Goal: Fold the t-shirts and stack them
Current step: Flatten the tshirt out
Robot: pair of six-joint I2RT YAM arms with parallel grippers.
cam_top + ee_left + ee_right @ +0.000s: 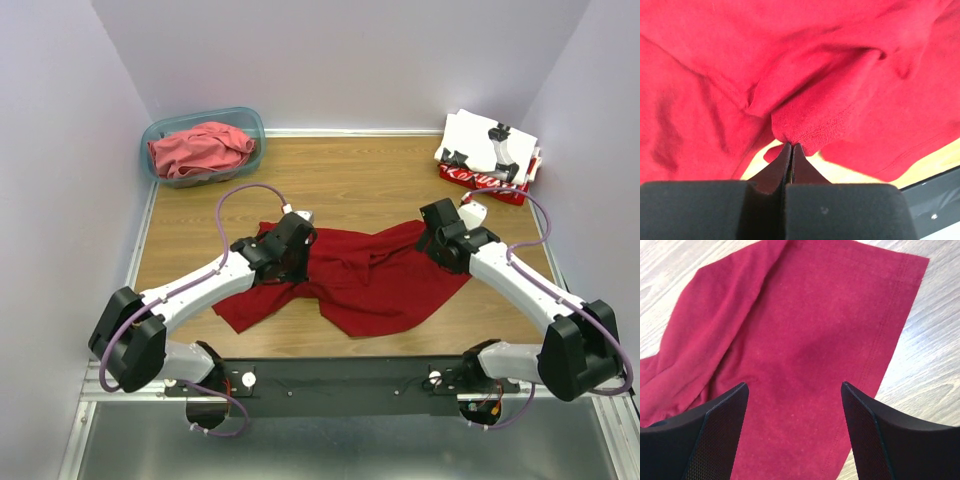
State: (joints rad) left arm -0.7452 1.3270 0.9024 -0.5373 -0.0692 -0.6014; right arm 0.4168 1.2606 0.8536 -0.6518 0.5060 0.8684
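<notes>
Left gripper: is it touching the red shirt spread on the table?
Touching. The left wrist view shows the left gripper shut, with a fold of the red shirt pinched at its tips.

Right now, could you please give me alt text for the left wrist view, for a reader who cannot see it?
The left end effector, shut, pinches a hemmed fold of the red shirt, whose rumpled cloth fills nearly the whole view. Slivers of wooden table show beneath it along the bottom.
</notes>
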